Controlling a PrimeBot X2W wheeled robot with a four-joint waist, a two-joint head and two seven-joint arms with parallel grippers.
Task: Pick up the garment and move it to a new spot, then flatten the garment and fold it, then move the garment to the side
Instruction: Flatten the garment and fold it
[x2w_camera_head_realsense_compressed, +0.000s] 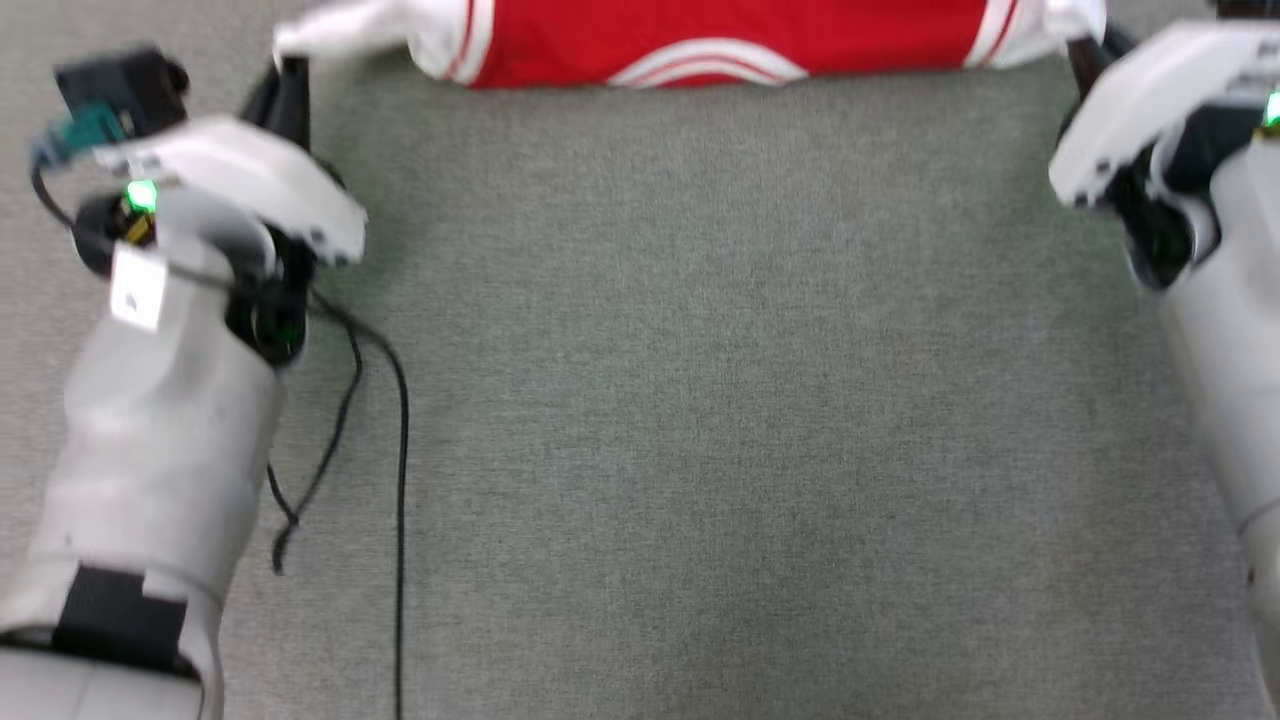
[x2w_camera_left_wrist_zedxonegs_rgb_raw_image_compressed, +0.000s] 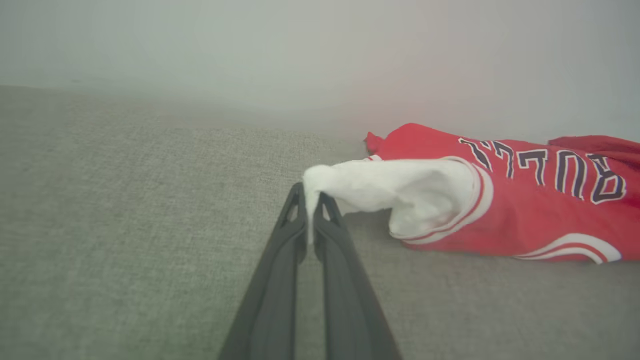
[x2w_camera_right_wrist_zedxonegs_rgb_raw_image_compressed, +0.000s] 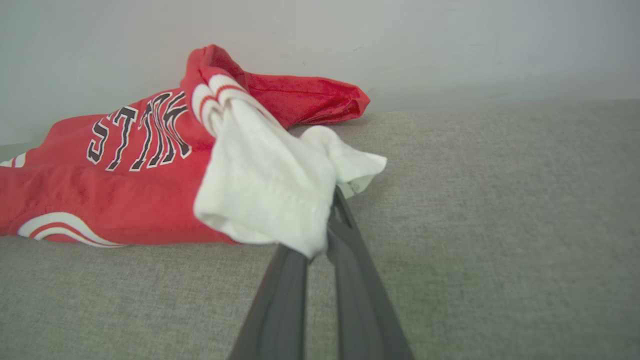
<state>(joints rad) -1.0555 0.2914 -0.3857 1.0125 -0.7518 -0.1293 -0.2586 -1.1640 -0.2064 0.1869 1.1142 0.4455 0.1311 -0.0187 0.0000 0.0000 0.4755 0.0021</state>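
Garment (x2w_camera_head_realsense_compressed: 800, 30) mostly beyond head view's top

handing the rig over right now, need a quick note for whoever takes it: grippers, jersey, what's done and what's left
Left gripper: shut on one white sleeve.
Right gripper: shut on the other sleeve.
Garment: stretched between the two grippers, its red body rumpled on the grey surface, close to the wall.
Done: both sleeves gripped.
Left: flatten, fold, move aside.
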